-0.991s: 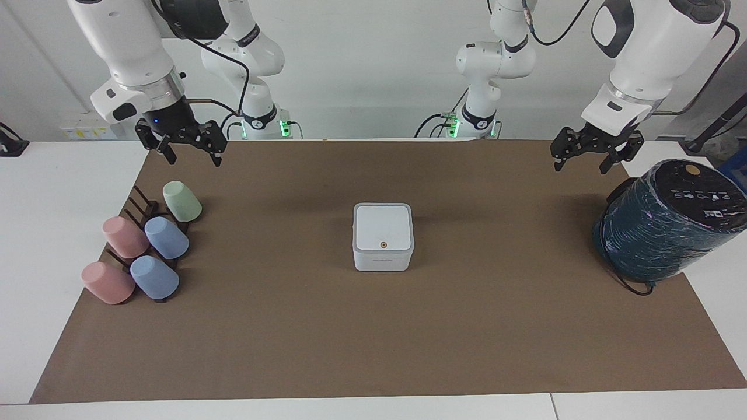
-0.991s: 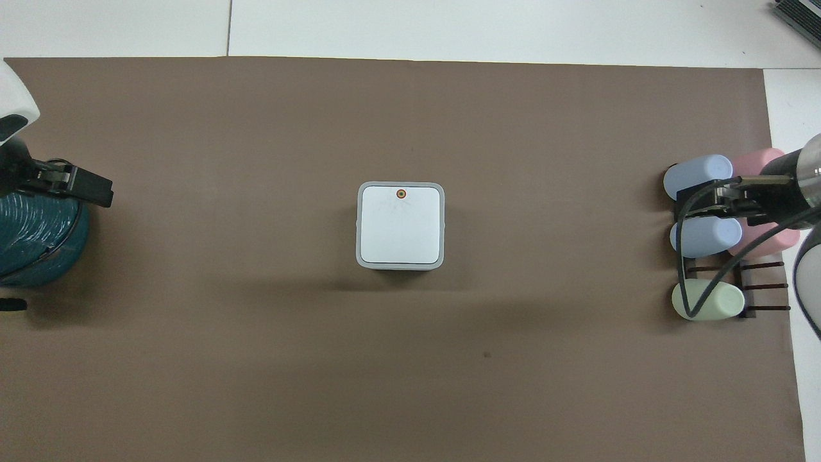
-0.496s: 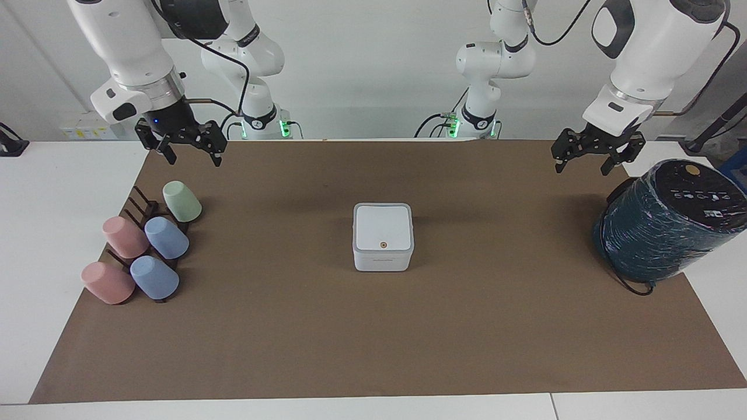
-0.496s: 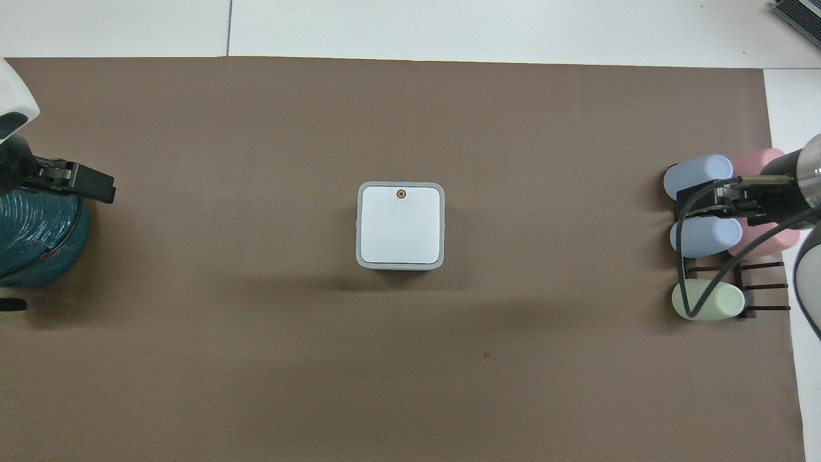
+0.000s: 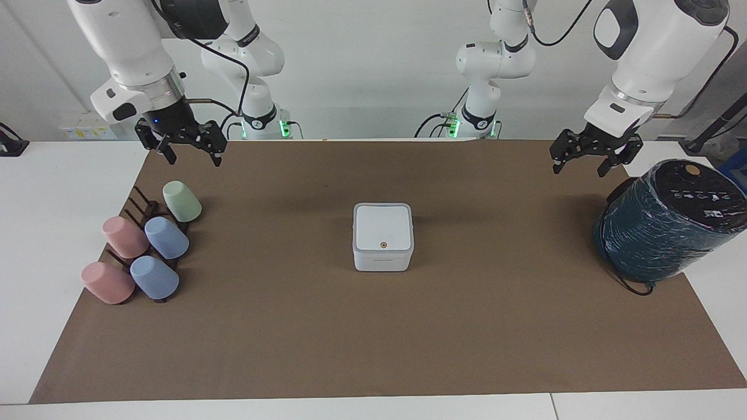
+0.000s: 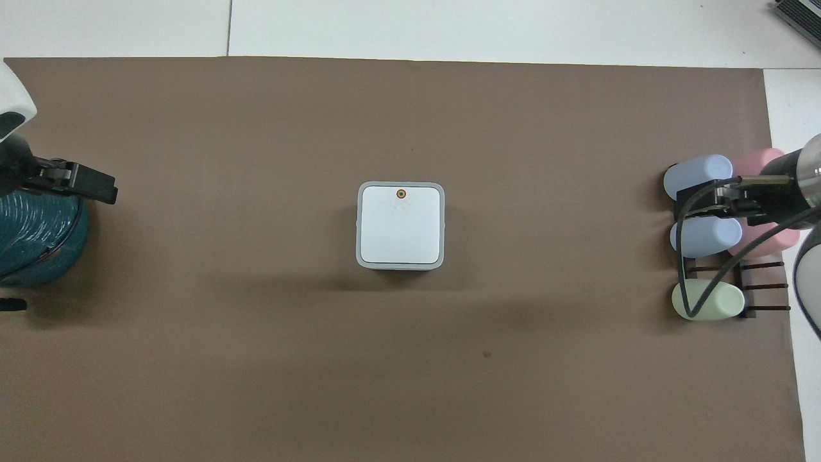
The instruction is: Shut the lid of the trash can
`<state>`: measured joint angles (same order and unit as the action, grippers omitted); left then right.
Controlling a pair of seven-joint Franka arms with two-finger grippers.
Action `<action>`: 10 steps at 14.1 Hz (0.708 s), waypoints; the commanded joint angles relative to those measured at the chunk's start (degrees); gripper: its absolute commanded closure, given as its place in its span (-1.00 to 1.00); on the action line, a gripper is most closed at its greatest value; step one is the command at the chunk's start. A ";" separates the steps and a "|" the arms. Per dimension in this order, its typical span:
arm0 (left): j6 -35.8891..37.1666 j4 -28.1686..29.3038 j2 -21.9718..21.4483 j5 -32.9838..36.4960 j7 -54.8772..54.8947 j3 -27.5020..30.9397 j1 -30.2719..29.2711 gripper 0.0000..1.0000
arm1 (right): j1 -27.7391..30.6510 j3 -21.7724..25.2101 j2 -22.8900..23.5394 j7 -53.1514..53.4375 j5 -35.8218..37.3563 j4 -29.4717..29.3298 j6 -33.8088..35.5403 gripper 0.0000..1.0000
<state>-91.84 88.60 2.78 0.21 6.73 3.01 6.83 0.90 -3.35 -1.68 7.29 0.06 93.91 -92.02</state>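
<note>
Lid flat on trash can mid-surface; left gripper and right gripper equally distant at opposite ends, jaws apart, empty.

Left hand raised, fingers spread, right hand raised, fingers spread, both empty

Cups: under my right pincer, two pink cups, two blue cups and one green cup lean on a dark rack.
Cylinder: dark teal wrapped cylinder beside my left pincer.
Mat: brown mat under all.
</note>
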 commanded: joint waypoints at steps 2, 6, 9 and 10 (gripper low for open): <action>-0.53 2.63 -2.26 -0.83 -0.75 0.41 -0.32 -1.00 | 0.42 -0.17 -1.22 -1.23 -0.33 1.28 -0.09 -1.00; -0.53 3.78 -2.96 -0.83 -0.31 0.50 -4.00 -1.00 | 0.42 -0.17 -1.22 -1.23 -0.33 1.19 -0.09 -1.00; -0.62 3.69 -2.96 -0.83 -0.40 0.50 -5.15 -1.00 | 0.42 -0.17 -1.22 -1.23 -0.33 1.19 -0.09 -1.00; -0.80 3.69 -2.96 -0.83 -0.40 0.50 -5.24 -1.00 | 0.42 -0.17 -1.22 -1.23 -0.33 1.19 -0.09 -1.00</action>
<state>-91.79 90.28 1.58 0.19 6.49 3.73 2.22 0.90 -3.35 -1.68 7.29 0.06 93.91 -92.02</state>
